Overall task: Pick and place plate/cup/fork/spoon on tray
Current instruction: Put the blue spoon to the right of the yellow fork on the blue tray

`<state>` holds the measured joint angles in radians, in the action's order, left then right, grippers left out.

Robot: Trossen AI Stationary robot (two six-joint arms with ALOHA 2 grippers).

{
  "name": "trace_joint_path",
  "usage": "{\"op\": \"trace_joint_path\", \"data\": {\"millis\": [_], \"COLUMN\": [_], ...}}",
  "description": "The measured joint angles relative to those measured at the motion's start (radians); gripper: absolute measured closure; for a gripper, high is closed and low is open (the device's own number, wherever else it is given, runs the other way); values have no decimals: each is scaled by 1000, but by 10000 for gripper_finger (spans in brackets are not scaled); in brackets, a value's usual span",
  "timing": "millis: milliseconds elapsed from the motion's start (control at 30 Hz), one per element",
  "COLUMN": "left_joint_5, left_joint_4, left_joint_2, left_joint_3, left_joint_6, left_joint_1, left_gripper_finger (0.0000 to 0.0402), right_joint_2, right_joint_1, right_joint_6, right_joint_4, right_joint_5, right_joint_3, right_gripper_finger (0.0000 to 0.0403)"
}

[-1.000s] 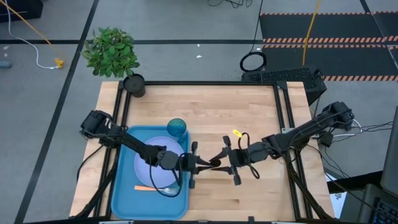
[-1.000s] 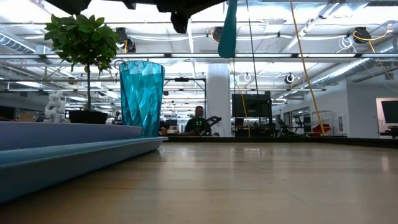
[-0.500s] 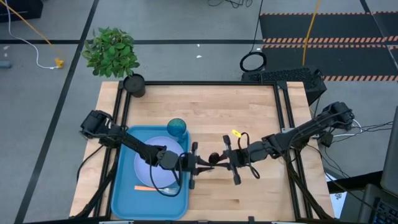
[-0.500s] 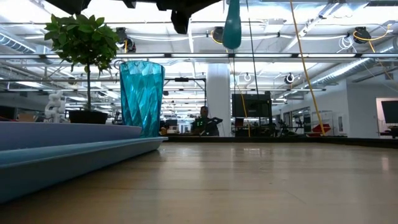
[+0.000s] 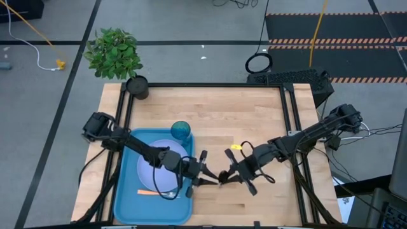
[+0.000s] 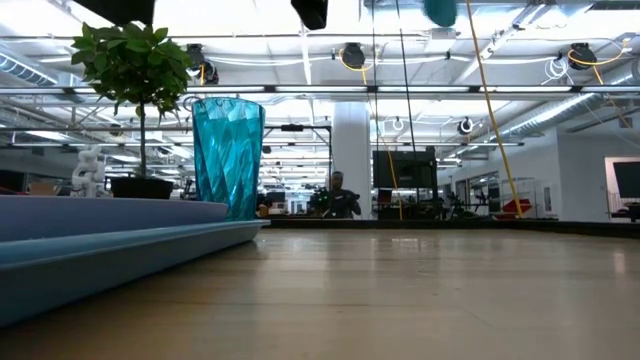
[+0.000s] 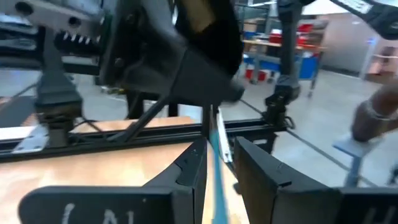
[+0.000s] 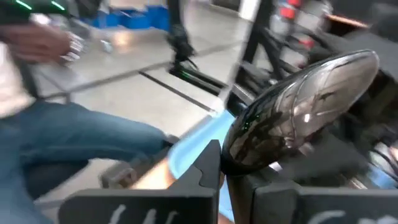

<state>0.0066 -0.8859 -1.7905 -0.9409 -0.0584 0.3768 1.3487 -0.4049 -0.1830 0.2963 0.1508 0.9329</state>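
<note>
The spoon point(image 5: 220, 176), black bowl and light blue handle, hangs in the air just right of the blue tray point(image 5: 127, 197), between my two grippers. My right gripper point(image 5: 225, 177) is shut on it. My left gripper point(image 5: 205, 177) is open, its fingers on either side of the blue handle point(image 7: 215, 155); I cannot tell whether it touches. The pale plate point(image 5: 159, 168) lies in the tray. The orange-handled fork point(image 5: 158, 193) lies in front of the plate and the teal cup point(image 5: 180, 130) stands behind it. My right gripper pinches the spoon between its two fingers at the neck point(image 8: 225, 167), right under the black bowl point(image 8: 298, 118). It comes roughly level from the table's right. The spoon is lifted clear, its blue handle point(image 8: 196, 140) hanging down toward the table.
A potted green plant point(image 5: 114, 54) stands at the table's far left corner. Bare wood lies right of the tray and behind the grippers. A seated person shows in the room beyond the table point(image 6: 338, 195).
Both grippers have swung a little toward the table's near edge and turned, keeping the spoon between them. In the low view the spoon's blue end has risen and shifted rightward, almost out of the picture.
</note>
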Motion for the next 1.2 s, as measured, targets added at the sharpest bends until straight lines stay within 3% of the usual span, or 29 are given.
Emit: {"op": "trace_joint_path", "data": {"millis": [233, 367, 500, 667, 933, 1200], "left_joint_5": [131, 184, 188, 229, 230, 236], "left_joint_4": [1, -1, -7, -57, -52, -60], "left_joint_2": [0, -1, -12, -20, -33, -54], "left_joint_3": [0, 0, 0, 0, -1, -1], "left_joint_6": [-8, -3, -4, -4, -16, -29], "left_joint_1": [-43, -49, -45, -42, -43, -50], "left_gripper_finger": [316, 316, 316, 303, 258, 254], "right_joint_2": [10, 26, 53, 105, 140, 140], "right_joint_1": [7, 17, 40, 74, 98, 98], "right_joint_6": [-35, -59, -71, -41, -39, -53], "right_joint_4": [57, 82, 108, 180, 227, 244], "right_joint_5": [140, 142, 151, 267, 306, 325], "right_joint_3": [0, 0, 0, 0, 0, 0], "right_gripper_finger": [402, 402, 402, 403, 403, 403]}}
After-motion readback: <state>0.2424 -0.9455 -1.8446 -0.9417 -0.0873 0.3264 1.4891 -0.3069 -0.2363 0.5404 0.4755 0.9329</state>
